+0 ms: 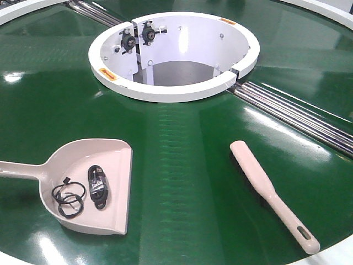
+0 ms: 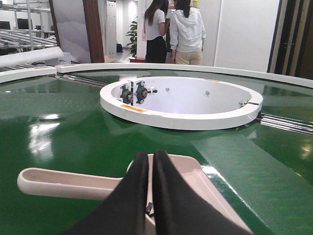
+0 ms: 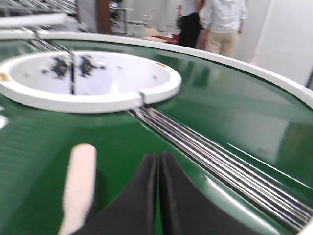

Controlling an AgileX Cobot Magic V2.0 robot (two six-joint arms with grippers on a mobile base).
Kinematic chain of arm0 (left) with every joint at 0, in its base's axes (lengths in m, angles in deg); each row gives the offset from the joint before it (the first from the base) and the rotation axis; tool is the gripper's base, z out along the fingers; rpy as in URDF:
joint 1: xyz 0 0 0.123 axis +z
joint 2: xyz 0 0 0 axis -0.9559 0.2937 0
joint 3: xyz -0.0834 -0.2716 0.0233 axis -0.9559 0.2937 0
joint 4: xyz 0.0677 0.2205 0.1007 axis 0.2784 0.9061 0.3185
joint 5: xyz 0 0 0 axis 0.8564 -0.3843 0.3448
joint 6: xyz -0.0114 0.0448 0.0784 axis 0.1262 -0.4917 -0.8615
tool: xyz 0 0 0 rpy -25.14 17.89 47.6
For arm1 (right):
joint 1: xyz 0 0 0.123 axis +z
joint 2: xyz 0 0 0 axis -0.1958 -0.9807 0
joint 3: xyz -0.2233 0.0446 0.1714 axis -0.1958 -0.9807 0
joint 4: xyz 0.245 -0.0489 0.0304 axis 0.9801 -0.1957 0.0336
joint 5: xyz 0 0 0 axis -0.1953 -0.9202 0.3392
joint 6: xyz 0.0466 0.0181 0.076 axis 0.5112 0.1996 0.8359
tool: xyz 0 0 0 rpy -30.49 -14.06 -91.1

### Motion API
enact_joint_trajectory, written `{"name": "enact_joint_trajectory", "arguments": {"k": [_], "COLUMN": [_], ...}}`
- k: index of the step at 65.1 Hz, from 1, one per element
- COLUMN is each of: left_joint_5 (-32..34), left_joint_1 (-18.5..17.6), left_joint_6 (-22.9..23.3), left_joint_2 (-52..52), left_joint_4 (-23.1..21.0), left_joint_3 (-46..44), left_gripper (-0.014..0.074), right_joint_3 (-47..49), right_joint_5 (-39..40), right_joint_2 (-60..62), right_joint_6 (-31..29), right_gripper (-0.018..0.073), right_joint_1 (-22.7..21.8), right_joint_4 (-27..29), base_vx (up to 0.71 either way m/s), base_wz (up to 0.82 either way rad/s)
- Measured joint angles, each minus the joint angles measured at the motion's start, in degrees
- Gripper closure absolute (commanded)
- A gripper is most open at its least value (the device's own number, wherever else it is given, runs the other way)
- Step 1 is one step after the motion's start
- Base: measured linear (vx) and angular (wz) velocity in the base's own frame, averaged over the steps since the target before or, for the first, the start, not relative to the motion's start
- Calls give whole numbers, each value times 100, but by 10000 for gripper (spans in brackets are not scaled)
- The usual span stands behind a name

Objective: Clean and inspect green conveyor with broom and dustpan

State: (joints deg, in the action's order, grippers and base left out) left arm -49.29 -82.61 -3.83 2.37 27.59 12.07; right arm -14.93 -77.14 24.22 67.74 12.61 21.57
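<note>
The green conveyor fills the front view. On its left lies the beige dustpan, handle pointing left, with black wire loops and a black bundle inside it. To the right rests the slim beige broom, its slotted handle end nearest me. Neither gripper shows in the front view. My left gripper is shut and empty, held level well above the belt, on the near side of the dustpan. My right gripper is shut and empty too, over bare belt, with the broom a little to its left.
A large white ring opening sits at the belt's centre, with steel rollers running out to the right. A white rim borders the belt. Two people stand beyond the far edge.
</note>
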Motion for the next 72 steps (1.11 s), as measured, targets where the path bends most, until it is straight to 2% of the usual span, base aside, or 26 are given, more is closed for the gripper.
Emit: {"name": "enact_joint_trajectory", "arguments": {"k": [6, 13, 28, 38, 50, 72], "left_joint_5": [0, 0, 0, 0, 0, 0], "left_joint_1": [0, 0, 0, 0, 0, 0], "left_joint_6": [0, 0, 5, 5, 5, 5], "left_joint_2": [0, 0, 0, 0, 0, 0], "left_joint_4": [0, 0, 0, 0, 0, 1], "left_joint_3": [0, 0, 0, 0, 0, 0], "left_gripper": [602, 602, 602, 602, 602, 602], "right_joint_3": [-588, -1102, -1279, -1279, -1279, -1279], "right_joint_5": [337, 619, 778, 848, 860, 874], "right_joint_2": [290, 543, 565, 565, 565, 565], "right_joint_6": [66, 411, 1308, 1364, 1348, 1348], "right_gripper": [568, 568, 568, 568, 568, 568], "right_joint_1": [-70, -77, -77, -77, 262, 273], "right_joint_4": [-173, -391, -803, -826, -847, -738], "base_vx": [0, 0, 0, 0, 0, 0], "base_wz": [0, 0, 0, 0, 0, 0]}}
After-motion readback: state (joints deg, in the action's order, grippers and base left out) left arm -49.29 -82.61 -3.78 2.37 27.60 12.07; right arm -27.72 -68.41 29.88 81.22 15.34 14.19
